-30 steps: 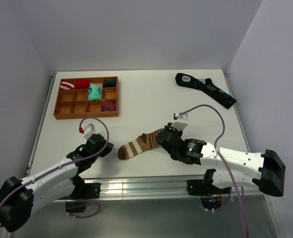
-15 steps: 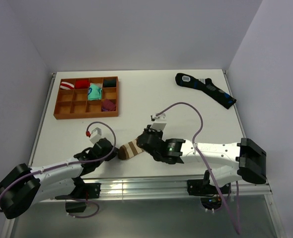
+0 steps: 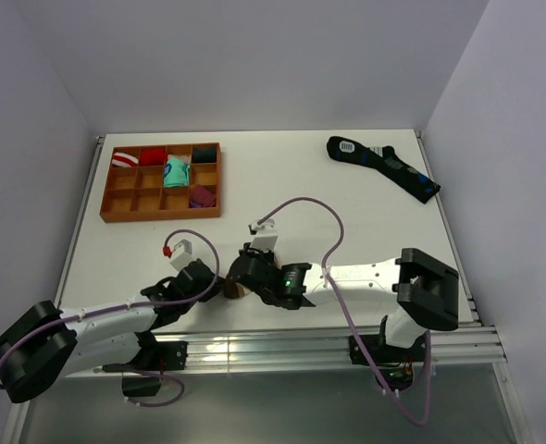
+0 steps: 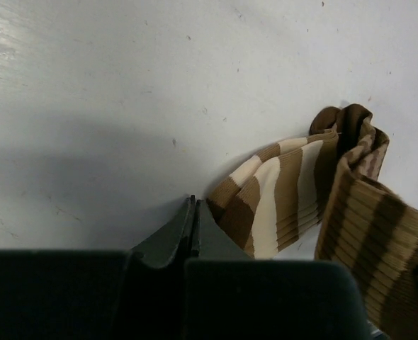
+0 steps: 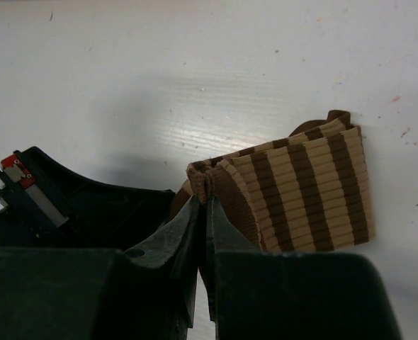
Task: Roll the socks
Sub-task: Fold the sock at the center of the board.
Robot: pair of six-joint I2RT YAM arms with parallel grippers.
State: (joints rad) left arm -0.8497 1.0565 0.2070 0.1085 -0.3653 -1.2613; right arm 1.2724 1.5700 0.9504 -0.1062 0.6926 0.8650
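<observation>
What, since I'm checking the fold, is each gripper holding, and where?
The right gripper pinches the socks at their folded edge; left gripper is shut beside them, holding nothing.

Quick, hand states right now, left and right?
Left hand: closed, empty, beside the socks.
Right hand: closed, pinching the socks' folded edge.

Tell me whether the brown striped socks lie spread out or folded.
Folded: the socks are doubled over on themselves, layered edges showing.

Left arm: lying low, reaching right toward the middle.
Left gripper: fingers pressed flat together.
Right arm: stretched left along the near side.
Right gripper: fingers closed, pinching a fold of the socks.
</observation>
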